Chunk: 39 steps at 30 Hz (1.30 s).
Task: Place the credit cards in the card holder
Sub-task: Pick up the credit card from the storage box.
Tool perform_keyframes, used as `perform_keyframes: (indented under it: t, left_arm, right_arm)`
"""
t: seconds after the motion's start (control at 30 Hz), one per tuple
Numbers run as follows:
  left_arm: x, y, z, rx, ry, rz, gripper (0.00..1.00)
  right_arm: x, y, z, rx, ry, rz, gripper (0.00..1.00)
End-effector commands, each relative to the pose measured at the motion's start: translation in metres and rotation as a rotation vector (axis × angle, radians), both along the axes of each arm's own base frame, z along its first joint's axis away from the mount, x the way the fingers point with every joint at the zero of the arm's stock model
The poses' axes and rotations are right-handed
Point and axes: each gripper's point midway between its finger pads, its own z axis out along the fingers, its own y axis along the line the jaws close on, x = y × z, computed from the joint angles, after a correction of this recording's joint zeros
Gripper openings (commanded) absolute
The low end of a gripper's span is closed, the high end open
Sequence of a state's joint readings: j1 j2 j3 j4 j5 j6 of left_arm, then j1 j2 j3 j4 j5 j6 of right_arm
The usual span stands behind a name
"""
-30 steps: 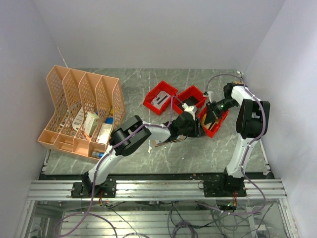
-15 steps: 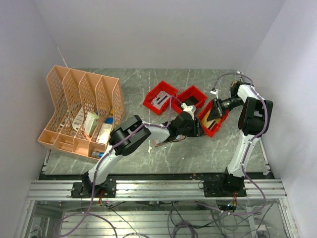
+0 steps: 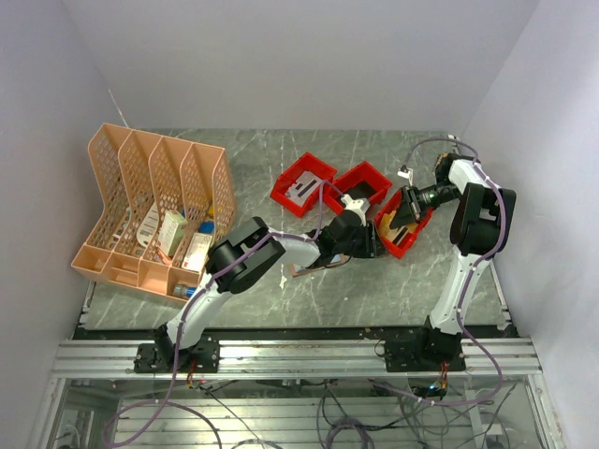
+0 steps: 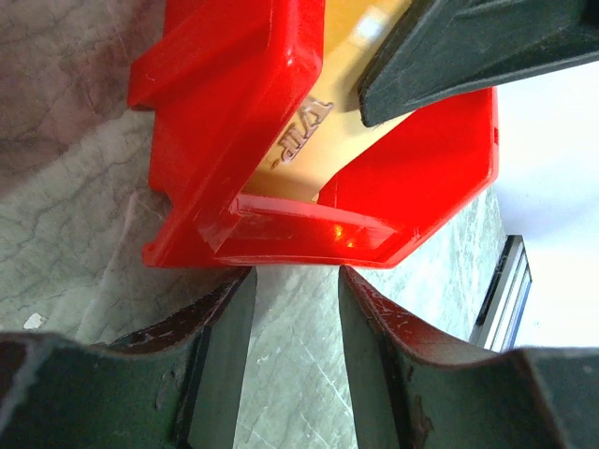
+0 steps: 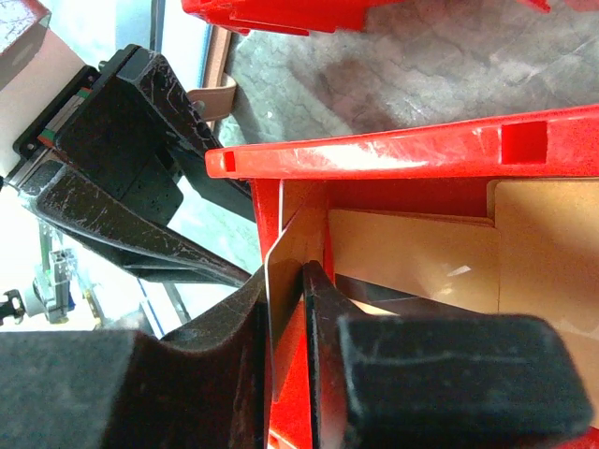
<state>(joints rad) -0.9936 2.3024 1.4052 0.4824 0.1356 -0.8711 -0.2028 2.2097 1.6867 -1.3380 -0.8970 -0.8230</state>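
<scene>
Credit cards (image 3: 387, 223), flat and gold-tan: lie inside the rightmost red plastic bin (image 3: 417, 234) on the grey marbled worktop (image 3: 374, 290), seen from above. Left hand (image 3: 376, 241) at the bin's near-left side, right hand (image 3: 405, 210) down inside the bin from the far right. Just to the left, a second red plastic bin (image 3: 360, 187) and a third red plastic bin (image 3: 302, 184). Well apart at the left edge, a peach mesh file rack (image 3: 154, 210) with small boxes in its slots.

Left wrist view: left hand (image 4: 292, 281) spread, nothing between its fingers, tips right at the bin's lower lip (image 4: 299, 234); contact cannot be told. Inside the bin, a credit card's tan face (image 4: 309, 140) with embossed lettering, one dark finger of the right hand (image 4: 468, 47) over it.

Right wrist view: right hand (image 5: 284, 276) nearly pressed together, a thin pale credit card (image 5: 292, 234) standing on edge in the narrow gap, close to the bin's red wall (image 5: 374, 154). Cannot tell whether pinched or merely flanked. Beyond it, more flat tan credit cards on the bin floor. Outside the wall, the left hand's dark fingers (image 5: 122, 187).
</scene>
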Motion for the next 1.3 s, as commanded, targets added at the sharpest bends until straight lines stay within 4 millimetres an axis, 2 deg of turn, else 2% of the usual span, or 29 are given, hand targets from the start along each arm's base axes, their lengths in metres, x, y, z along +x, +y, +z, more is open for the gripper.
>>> perform_keyframes:
  t: [0.0, 0.43, 0.77, 1.03, 1.27]
  left_arm:
    - [0.002, 0.008, 0.002, 0.016, -0.004, -0.001, 0.52]
    - [0.003, 0.010, 0.004, 0.018, -0.008, -0.003, 0.53]
    - [0.004, 0.010, 0.005, 0.018, -0.010, -0.005, 0.52]
    - [0.003, 0.010, 0.005, 0.016, -0.009, -0.005, 0.52]
    - [0.003, 0.010, 0.005, 0.014, -0.009, -0.005, 0.52]
  right_arm:
    - [0.004, -0.001, 0.005, 0.032, 0.006, -0.016, 0.16]
    - [0.016, -0.016, 0.014, 0.034, -0.027, -0.063, 0.17]
    - [0.020, -0.020, 0.016, 0.049, -0.030, -0.085, 0.10]
    - [0.021, -0.019, 0.017, 0.073, -0.032, -0.095, 0.11]
    - [0.032, -0.027, 0.021, 0.060, -0.078, -0.132, 0.05]
